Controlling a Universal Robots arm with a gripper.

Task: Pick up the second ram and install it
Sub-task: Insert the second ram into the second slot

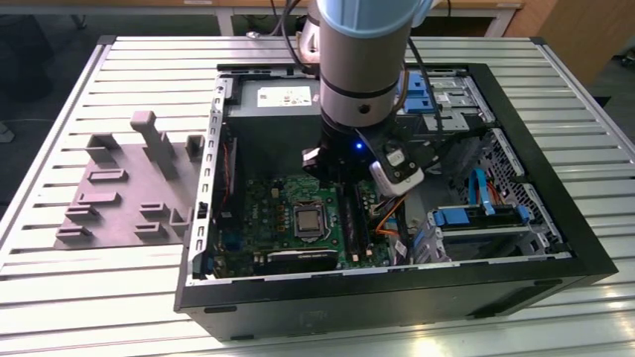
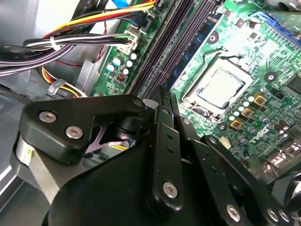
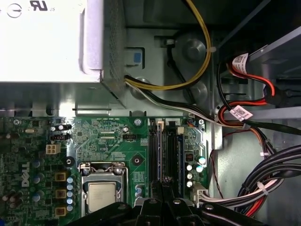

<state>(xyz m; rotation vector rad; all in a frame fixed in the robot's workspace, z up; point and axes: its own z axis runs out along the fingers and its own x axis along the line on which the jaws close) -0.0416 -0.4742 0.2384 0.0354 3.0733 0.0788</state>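
Observation:
My gripper [image 1: 343, 181] is down inside the open computer case, over the middle of the long black memory slots [image 3: 156, 150] beside the processor socket [image 3: 102, 190]. In both wrist views its fingers [image 2: 160, 122] stand close together, shut. A thin dark stick, the second ram [image 1: 353, 217], runs along the slot line under the fingertips [image 3: 165, 184]. The fingers hide its middle, and I cannot tell how deep it sits in the slot.
The grey moulded holder [image 1: 124, 186] lies on the slatted table at the exterior view's left. Cable bundles [image 3: 263, 183] hang close beside the slots. The silver power-supply box [image 3: 47, 42] sits at the far end of the green board. Blue drive bays [image 1: 476, 219] fill the case's other side.

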